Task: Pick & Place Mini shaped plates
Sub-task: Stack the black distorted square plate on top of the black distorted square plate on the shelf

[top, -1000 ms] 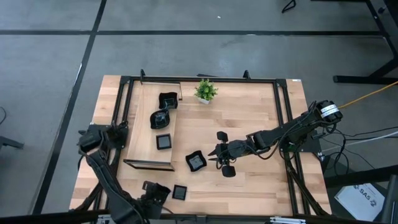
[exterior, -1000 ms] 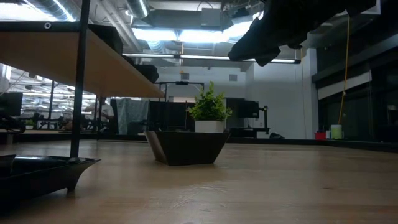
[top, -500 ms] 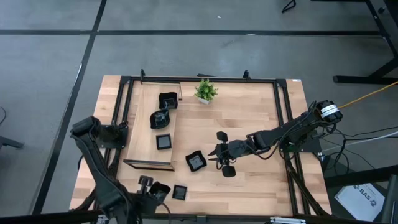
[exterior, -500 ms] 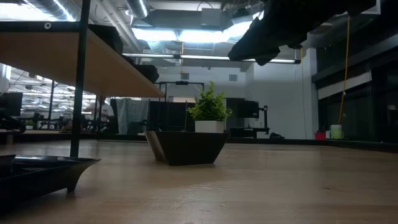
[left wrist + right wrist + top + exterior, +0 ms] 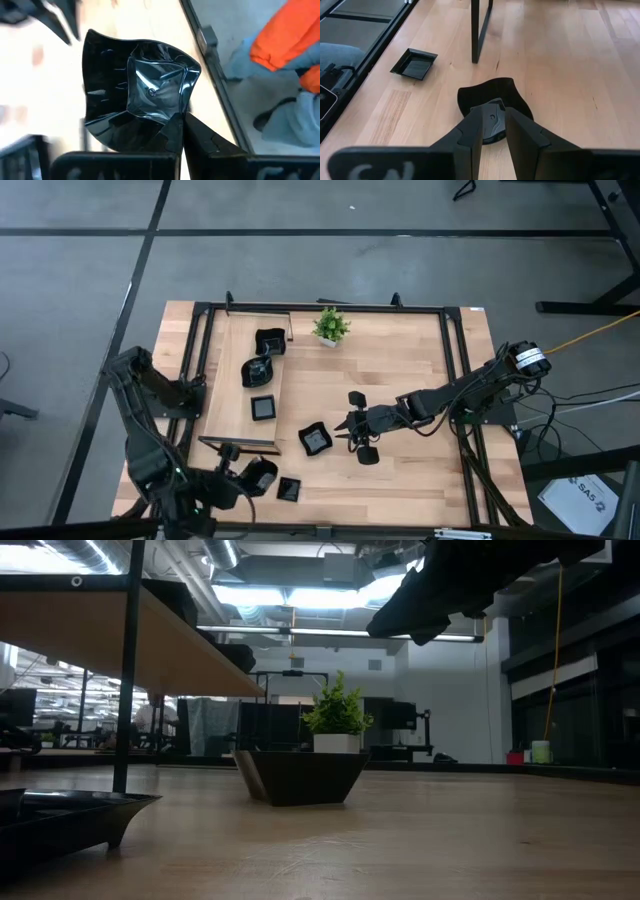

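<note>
Holding a wavy-rimmed black plate [image 5: 145, 100] by its rim, the left gripper [image 5: 250, 477] sits near the front left of the table [image 5: 400, 380], jaws pressed onto the thin edge. The right gripper [image 5: 352, 428] hangs mid-table, and its wrist camera shows its fingers [image 5: 472, 131] hovering above a small plate with curled corners. Other plates lie about: a square one [image 5: 289, 489] at the front edge, and three more on the raised wooden shelf [image 5: 218, 395] on the left. By the far edge stands a potted plant [image 5: 330, 325].

These dishes look light, stiff and very glossy, so I'd guess slippery. A pinch across the raised rim seems the only real purchase; a shallow bite could let one swing or slip out.
</note>
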